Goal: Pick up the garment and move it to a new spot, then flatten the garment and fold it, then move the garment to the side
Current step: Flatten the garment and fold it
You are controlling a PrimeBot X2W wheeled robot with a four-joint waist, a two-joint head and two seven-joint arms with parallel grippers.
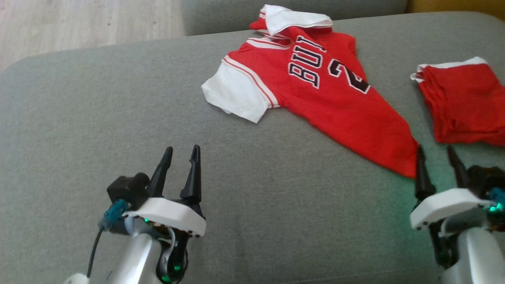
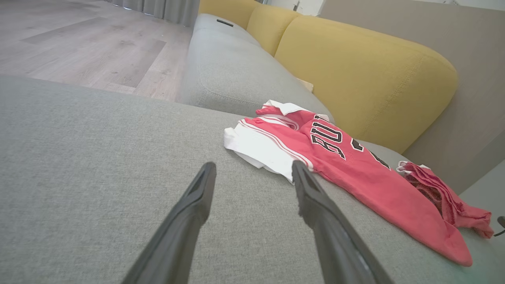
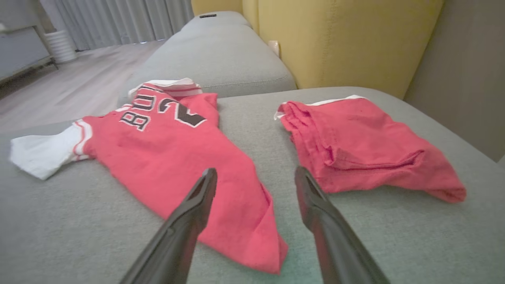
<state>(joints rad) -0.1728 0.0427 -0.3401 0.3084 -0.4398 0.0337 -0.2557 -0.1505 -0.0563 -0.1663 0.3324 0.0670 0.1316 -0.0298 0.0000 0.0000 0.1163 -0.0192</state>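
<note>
A red jersey [image 1: 315,90] with white sleeves and dark lettering lies rumpled and partly doubled over on the grey sofa seat [image 1: 98,118]; it also shows as the jersey [image 2: 347,165] and the jersey [image 3: 173,157]. My left gripper [image 1: 181,152] hovers open over bare cushion, well short of the white sleeve [image 1: 234,92]. My right gripper [image 1: 436,152] is open too, its fingertips just past the jersey's lower corner [image 1: 406,165], with nothing between the fingers [image 3: 201,197].
A second red garment [image 1: 465,102], folded with a white edge, lies at the right, also seen as the red garment [image 3: 355,146]. Yellow back cushions [image 2: 367,75] rise behind the seat. Wooden floor [image 1: 79,23] lies beyond the sofa's far left edge.
</note>
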